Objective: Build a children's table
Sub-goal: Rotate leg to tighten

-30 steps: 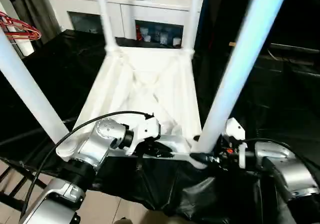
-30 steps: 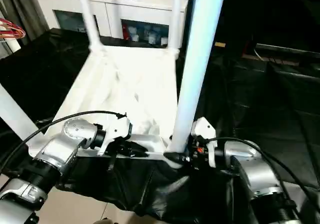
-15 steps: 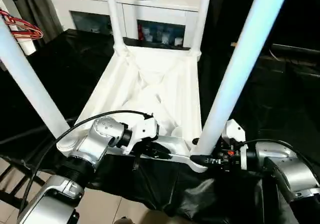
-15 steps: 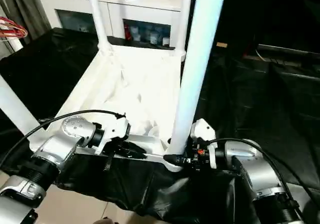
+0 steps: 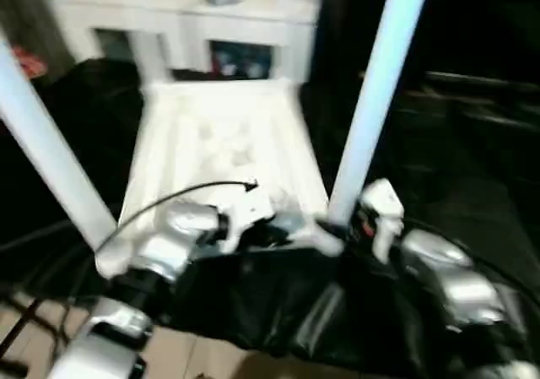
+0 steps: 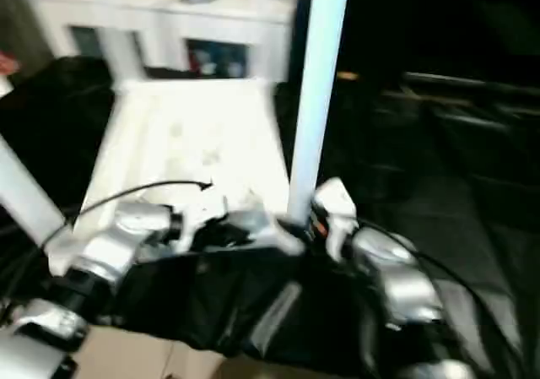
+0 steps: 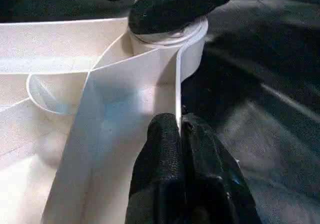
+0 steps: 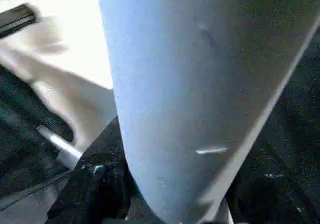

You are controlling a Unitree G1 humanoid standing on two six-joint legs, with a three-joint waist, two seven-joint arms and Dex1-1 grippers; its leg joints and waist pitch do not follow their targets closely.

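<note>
Light: dim room, black sheet swallows detail | Glare: white top washed out (ribs barely readable) | Blur: both eye views smeared | Left wrist view: sharp, soft shadows | Right wrist view: leg soft-focus, bluish

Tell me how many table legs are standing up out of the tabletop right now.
4: one at the near left corner, one at the near right corner by the right hand, two blurred at the far corners before the cabinet.
</note>
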